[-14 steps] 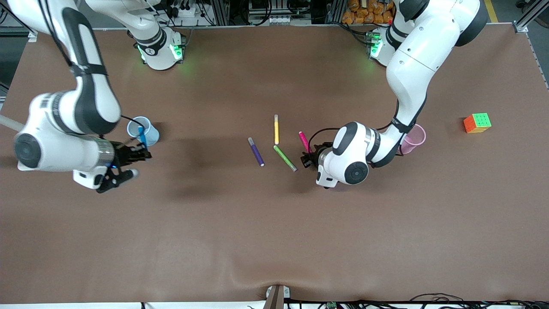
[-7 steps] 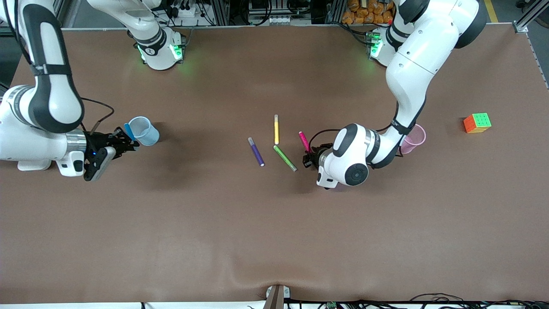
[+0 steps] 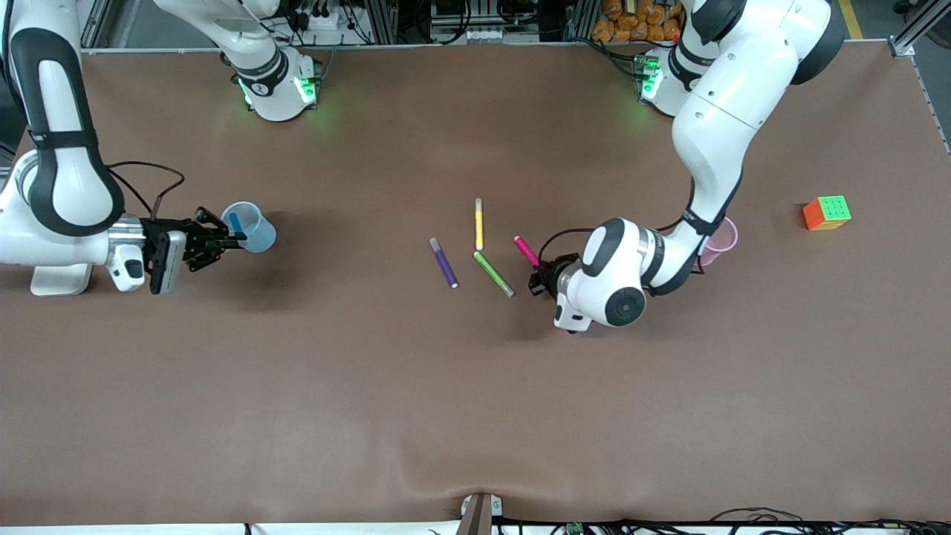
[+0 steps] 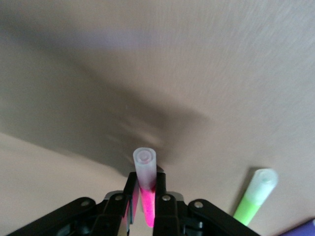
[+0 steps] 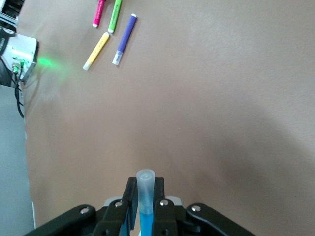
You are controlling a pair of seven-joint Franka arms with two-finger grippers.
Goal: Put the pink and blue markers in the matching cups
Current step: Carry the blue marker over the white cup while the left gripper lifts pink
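Beside pink marker [image 3: 525,250]: green marker [image 3: 493,273]

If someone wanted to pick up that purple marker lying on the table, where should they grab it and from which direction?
Probably mid-barrel, coming straight down from above. The purple marker lies flat on the table, so only its top and sides are reachable. It is slim with open space on both long sides, and the green marker lies apart from it, so fingers closing across the barrel should fit.

Purple marker [image 3: 443,262], yellow marker [image 3: 478,224], green marker [image 3: 493,274], colour cube [image 3: 826,212], brown table [image 3: 475,394]
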